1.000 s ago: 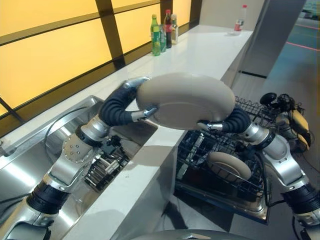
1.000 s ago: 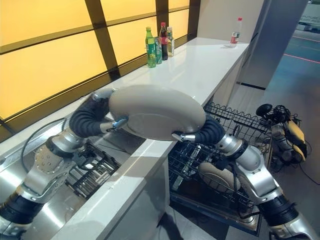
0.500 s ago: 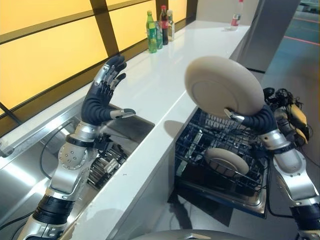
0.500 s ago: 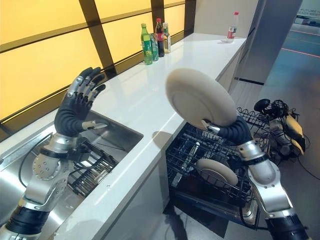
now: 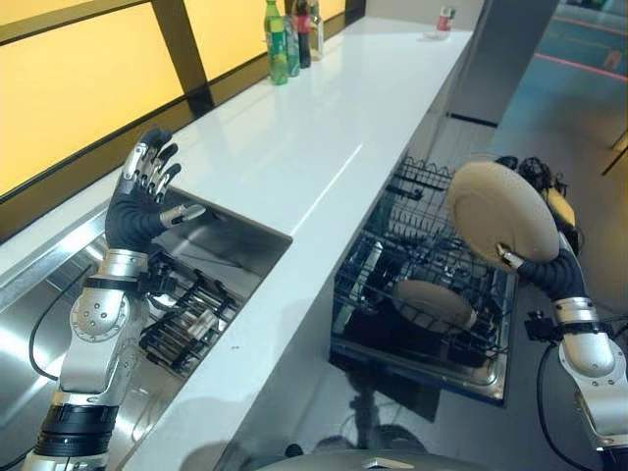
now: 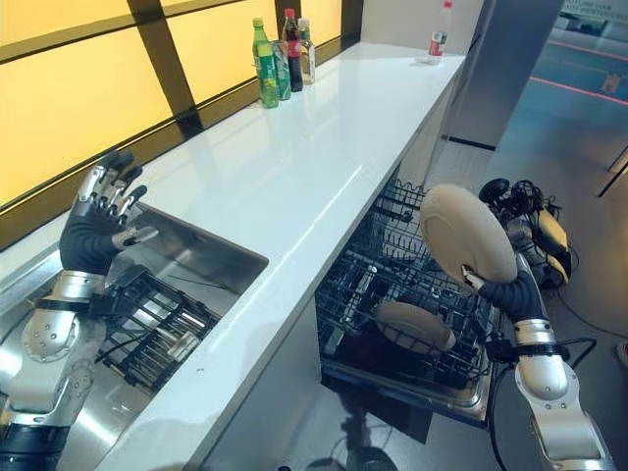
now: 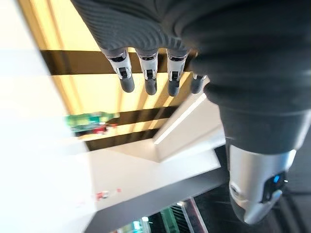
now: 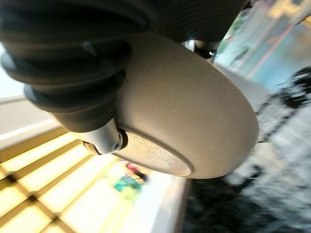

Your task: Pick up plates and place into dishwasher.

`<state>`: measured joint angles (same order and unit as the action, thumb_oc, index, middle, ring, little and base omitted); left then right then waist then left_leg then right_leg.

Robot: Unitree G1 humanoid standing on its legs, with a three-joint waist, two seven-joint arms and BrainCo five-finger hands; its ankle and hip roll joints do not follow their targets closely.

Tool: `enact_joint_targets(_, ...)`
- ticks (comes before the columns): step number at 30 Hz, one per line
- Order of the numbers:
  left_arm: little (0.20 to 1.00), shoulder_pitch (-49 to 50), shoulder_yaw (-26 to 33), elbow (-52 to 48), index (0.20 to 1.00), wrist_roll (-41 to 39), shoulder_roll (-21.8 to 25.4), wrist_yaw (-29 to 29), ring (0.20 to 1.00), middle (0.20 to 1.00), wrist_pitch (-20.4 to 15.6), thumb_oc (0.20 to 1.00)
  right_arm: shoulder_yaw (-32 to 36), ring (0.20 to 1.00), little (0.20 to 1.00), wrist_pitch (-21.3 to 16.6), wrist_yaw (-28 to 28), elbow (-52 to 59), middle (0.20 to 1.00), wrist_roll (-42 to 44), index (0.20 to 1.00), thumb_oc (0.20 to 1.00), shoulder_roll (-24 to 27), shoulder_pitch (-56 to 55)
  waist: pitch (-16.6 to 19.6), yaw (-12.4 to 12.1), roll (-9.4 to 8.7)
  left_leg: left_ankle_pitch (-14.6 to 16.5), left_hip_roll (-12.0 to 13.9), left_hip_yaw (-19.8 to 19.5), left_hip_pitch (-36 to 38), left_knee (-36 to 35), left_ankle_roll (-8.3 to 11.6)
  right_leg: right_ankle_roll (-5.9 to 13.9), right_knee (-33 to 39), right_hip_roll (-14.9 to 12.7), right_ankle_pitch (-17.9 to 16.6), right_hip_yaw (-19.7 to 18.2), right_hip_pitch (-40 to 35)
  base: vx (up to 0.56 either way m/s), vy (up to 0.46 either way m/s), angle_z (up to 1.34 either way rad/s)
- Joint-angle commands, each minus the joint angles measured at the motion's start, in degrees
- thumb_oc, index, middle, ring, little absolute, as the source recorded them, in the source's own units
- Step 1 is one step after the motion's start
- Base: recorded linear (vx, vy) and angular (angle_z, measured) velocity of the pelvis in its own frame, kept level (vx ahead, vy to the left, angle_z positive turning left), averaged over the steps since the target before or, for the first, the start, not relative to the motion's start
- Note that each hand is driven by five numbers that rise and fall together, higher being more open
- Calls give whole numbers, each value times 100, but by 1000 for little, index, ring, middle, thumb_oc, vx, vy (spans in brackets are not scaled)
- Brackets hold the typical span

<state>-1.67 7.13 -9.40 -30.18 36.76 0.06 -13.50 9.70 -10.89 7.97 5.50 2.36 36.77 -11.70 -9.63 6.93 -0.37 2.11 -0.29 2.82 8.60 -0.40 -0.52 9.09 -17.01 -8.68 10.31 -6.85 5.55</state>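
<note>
A round beige plate (image 5: 502, 213), matt and smooth, is pinched at its lower rim by the right robot hand (image 5: 535, 267), thumb on one face and fingers behind. It is held nearly on edge, presumably so it can slot between the rack's wires. Below and beside this robot hand lies the dishwasher rack (image 5: 391, 282), a dark wire basket pulled out from under the table (image 5: 294, 157); a second plate (image 5: 434, 305) already rests in it. Far across the table, the left robot hand (image 5: 137, 206) is raised above the steel sink (image 5: 235, 245), fingers spread, holding nothing. Bottles (image 5: 287, 35) stand at the table's far end.
</note>
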Motion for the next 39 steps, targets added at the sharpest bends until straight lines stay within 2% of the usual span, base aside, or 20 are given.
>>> enact_joint_targets(1, 1000, 251, 401, -117, 1000, -226, 349, 24, 1000, 1000, 55, 1000, 501, 200, 200, -175, -28, -353, 200, -52, 200, 200, 189, 29, 272, -59, -341, 773, 10, 97, -23, 732, -27, 347, 1520, -114, -1940, 61, -128, 105, -376, -2)
enact_joint_targets(4, 1000, 485, 554, -197, 1000, -327, 335, -30, 1000, 1000, 279, 1000, 529, 200, 200, -35, -143, -476, 200, -90, 200, 200, 338, -124, 250, -97, -342, 739, 184, 48, 20, 739, 38, 355, 1411, -41, -1784, 171, -191, 142, -350, 6)
enact_joint_targets(7, 1000, 667, 608, -257, 1000, -359, 270, -29, 1000, 1000, 470, 1000, 545, 200, 200, 161, -273, -592, 200, -85, 200, 200, 565, -204, 229, -112, -288, 611, 370, 38, 111, 601, 158, 232, 1363, 49, -1628, 322, -266, 158, -283, 13)
enact_joint_targets(12, 1000, 700, 441, -212, 1000, -525, 182, 192, 1000, 1000, 490, 1000, 474, 200, 200, 287, -644, -1021, 200, -75, 200, 200, 1088, 110, 122, -75, -13, 296, 715, 26, -54, 461, 420, 17, 1211, 217, -1353, 484, -184, 16, -174, 18)
enact_joint_targets(14, 1000, 653, 332, -192, 1000, -556, 158, 263, 1000, 1000, 418, 1000, 375, 200, 200, 300, -954, -1246, 200, -74, 200, 200, 1328, 322, 51, -75, 92, 142, 797, -1, -166, 418, 510, -60, 1164, 256, -1283, 533, -155, 5, -79, 9)
enact_joint_targets(15, 1000, 655, 271, -231, 1000, -602, 157, 316, 1000, 1000, 433, 1000, 317, 200, 200, 278, -1278, -1394, 200, 46, 200, 200, 1490, 419, 11, -90, 153, 34, 832, -17, -219, 393, 567, -105, 1137, 267, -1238, 573, -178, 77, -57, 11)
enact_joint_targets(18, 1000, 695, 231, -255, 1000, -631, 142, 349, 1000, 1000, 472, 1000, 276, 200, 200, 226, -1676, -1500, 200, 130, 200, 200, 1649, 435, 3, -95, 211, -61, 861, -34, -226, 375, 617, -145, 1103, 272, -1181, 617, -240, 120, -51, 16)
enact_joint_targets(19, 1000, 713, 187, -246, 1000, -620, 135, 380, 1000, 1000, 540, 1000, 212, 200, 200, 132, -2179, -1640, 200, 210, 200, 200, 1807, 437, 15, -121, 257, -139, 895, -42, -210, 368, 668, -172, 1044, 264, -1142, 677, -271, 169, -58, 17)
enact_joint_targets(22, 1000, 765, 125, -215, 1000, -597, 100, 388, 1000, 1000, 623, 1000, 105, 200, 200, -2, -2815, -1916, 200, 450, 200, 200, 2056, 459, 6, -143, 330, -235, 917, -103, -153, 369, 720, -226, 936, 277, -1073, 744, -355, 185, -50, 28)
enact_joint_targets(27, 1000, 1020, 174, -212, 1000, -559, 57, 274, 1000, 1000, 664, 1000, 1, 200, 200, -179, -3509, -2378, 200, 369, 200, 200, 2253, 466, 47, -236, 329, -313, 932, -89, -26, 374, 771, -264, 956, 264, -1048, 855, -607, 154, -52, 11)
enact_joint_targets(32, 1000, 1354, 272, -190, 1000, -381, -29, 60, 1000, 1000, 762, 1000, 55, 200, 200, -221, -3732, -2354, 200, -167, 200, 200, 2460, 152, 118, -277, 282, -361, 994, -66, 112, 465, 829, -279, 826, 286, -1020, 884, -717, 182, -104, 7)
enact_joint_targets(37, 1000, 1616, 178, -128, 1000, -180, -244, -3, 1000, 1000, 715, 1000, 149, 200, 200, -339, -3831, -2330, 200, -841, 200, 200, 2770, -10, 45, -245, 425, -456, 956, -51, 146, 523, 849, -312, 668, 288, -977, 808, -710, 127, -21, -1)
enact_joint_targets(39, 1000, 1642, 74, -178, 1000, -156, -335, 88, 1000, 1000, 713, 1000, 176, 200, 200, -371, -3815, -2343, 200, -1190, 200, 200, 2970, 14, -12, -221, 553, -484, 910, -93, 76, 585, 871, -314, 523, 249, -956, 776, -576, 42, 55, -4)
